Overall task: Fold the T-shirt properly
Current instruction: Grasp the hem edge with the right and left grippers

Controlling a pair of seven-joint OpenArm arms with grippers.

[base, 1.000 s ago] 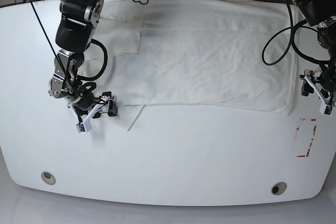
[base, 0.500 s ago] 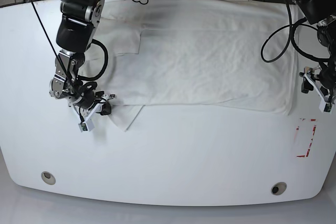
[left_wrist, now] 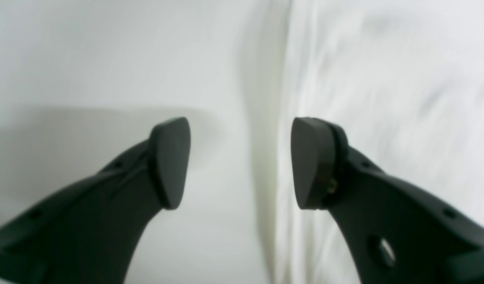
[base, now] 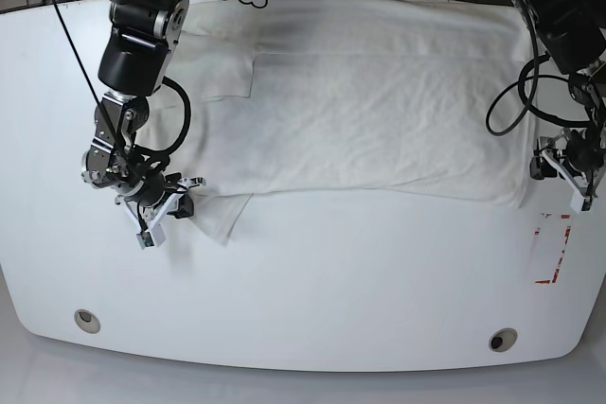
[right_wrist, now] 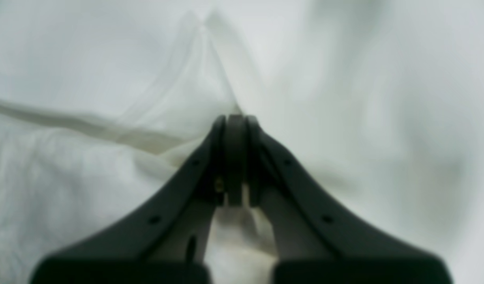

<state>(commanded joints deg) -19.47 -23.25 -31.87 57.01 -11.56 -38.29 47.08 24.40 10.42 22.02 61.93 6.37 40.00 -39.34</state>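
Right gripper (right_wrist: 236, 157): jaws pressed together on a thin pinch of white cloth, which shows in the slit between the pads and bunches below them. From the pinch a tented ridge of fabric runs up toward 12 o'clock in the right wrist view, with a long crease trailing off to 9. In the base view this gripper (base: 169, 207) sits at the T-shirt's (base: 379, 111) 7 o'clock corner, where a small flap pokes out past the folded edge.

Left gripper (left_wrist: 240, 163): jaws apart, nothing between them. The cloth edge runs from 12 to 6 through the gap; bare table (left_wrist: 68, 59) on the 9 o'clock side, fabric on the 3 o'clock side. In the base view it (base: 568, 172) is just beside the shirt's 3 o'clock edge.

The T-shirt lies spread across the far half of the table, print side hidden.

Risks, as judged:
- The right-hand pinch looks shallow and may hold one layer only; a pull could drag the top layer and skew the fold.
- If the left jaws close off the edge, they catch table or nothing, and that end lags when lifted, wrinkling the shirt.
- Uneven lift between the arms would twist the panel.
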